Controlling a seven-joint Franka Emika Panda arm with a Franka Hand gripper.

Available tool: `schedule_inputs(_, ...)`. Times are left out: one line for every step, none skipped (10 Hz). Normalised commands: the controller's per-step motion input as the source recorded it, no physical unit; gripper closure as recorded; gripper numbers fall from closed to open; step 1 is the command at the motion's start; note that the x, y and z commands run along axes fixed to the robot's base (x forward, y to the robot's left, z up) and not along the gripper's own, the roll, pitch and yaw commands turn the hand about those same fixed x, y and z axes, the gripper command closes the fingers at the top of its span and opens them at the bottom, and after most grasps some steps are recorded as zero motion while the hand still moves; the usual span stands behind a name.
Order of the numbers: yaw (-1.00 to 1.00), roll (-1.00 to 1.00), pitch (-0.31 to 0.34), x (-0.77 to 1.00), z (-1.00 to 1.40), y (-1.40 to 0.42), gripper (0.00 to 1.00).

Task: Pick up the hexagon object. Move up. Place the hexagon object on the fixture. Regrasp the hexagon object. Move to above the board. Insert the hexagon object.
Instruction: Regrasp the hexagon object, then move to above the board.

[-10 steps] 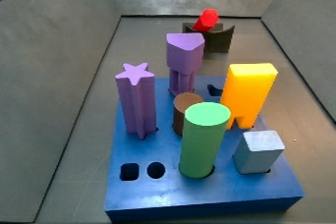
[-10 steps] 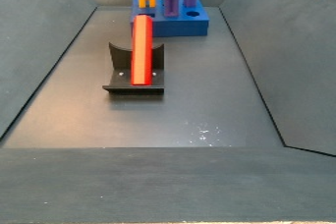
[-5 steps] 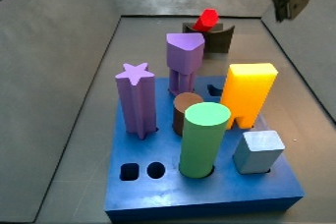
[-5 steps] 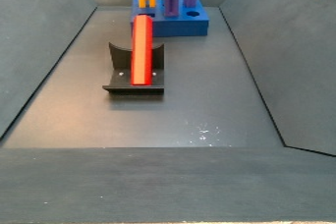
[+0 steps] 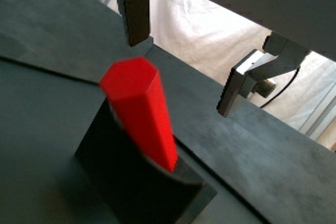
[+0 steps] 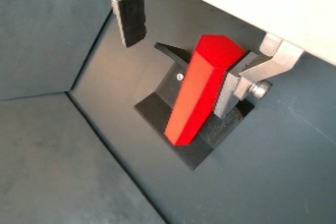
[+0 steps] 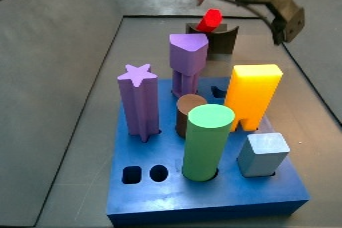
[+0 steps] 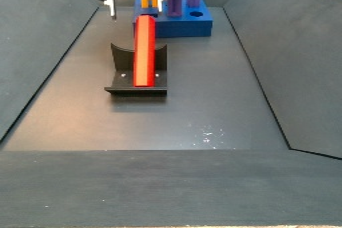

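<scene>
The red hexagon object lies lengthwise on the fixture, leaning on its dark bracket. It also shows in a side view and in both wrist views. My gripper is open and empty just above the far end of the hexagon object, with one finger on each side of it. In both wrist views the gripper stands wide open over the red piece, not touching it. One finger shows beside the fixture.
The blue board holds a purple star post, a purple triangle post, an orange block, a green cylinder, a brown cylinder and a grey cube. Sloped grey walls bound the floor.
My gripper has come down into view from above and now hangs open over the far end of the hexagon object. The hexagon object and board pieces have not moved.
</scene>
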Motion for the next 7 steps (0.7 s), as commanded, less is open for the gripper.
schedule_inputs(0.0,0.07,-0.015,0.1,-0.77,0.0,0.0)
schedule_inputs(0.0,0.07,-0.007,0.09,-0.65,0.0,0.0)
schedule_inputs(0.01,0.07,0.003,0.08,-0.49,-0.01,0.0)
schedule_inputs(0.01,0.07,0.007,0.09,-0.41,-0.01,0.0)
schedule_inputs(0.03,0.07,0.016,0.09,-0.27,-0.01,0.0)
schedule_inputs(0.0,0.0,0.0,0.0,0.0,0.0,1.0)
schedule_inputs(0.08,0.16,-0.01,0.0,1.0,0.12,1.0)
